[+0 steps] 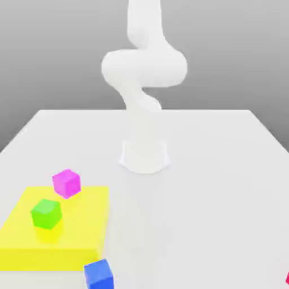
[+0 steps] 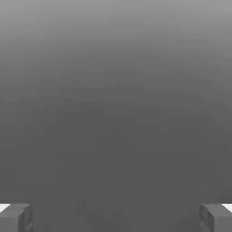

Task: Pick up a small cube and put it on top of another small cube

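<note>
Exterior view: blue cube (image 1: pixel 99 275) rests beside the yellow slab (image 1: pixel 34 240). Descend squarely over it, gripper (image 2: pixel 116 217) fingers spread wide, empty.

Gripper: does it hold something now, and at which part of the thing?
Nothing is held. The gripper is open with an empty gap; the blue cube lies on the table.

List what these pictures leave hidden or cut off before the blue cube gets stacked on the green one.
- Blue cube: exterior view, its underside is cut off by the bottom edge.
- A reddish thing: exterior view, only a sliver at the right edge; what it is cannot be told.
- Fingers: hand view, just the tips show, spread wide with nothing between them; the rest is cut off by the frame.
- Green cube: its far faces are turned away.
</note>
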`<state>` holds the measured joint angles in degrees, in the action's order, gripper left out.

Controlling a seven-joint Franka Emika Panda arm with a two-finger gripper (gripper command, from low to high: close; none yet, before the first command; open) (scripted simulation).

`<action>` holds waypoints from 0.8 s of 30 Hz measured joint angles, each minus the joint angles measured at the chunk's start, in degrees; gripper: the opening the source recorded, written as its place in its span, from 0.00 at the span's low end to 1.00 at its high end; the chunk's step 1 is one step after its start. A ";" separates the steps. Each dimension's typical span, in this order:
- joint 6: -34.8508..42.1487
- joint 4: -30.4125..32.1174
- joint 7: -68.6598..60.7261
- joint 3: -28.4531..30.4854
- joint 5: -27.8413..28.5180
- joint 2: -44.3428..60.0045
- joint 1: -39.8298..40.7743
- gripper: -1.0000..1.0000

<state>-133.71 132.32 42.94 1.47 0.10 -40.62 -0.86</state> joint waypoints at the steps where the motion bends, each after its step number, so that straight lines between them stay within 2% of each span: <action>1: -0.85 0.24 -1.28 0.63 -0.01 2.25 -0.33 0.50; 13: -10.03 2.81 -17.41 7.64 -2.49 27.27 -3.25 0.50; 24: -18.33 5.14 -33.48 8.97 -6.77 50.25 -0.88 0.50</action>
<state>-152.04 137.46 9.45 10.44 -6.67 9.63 -1.74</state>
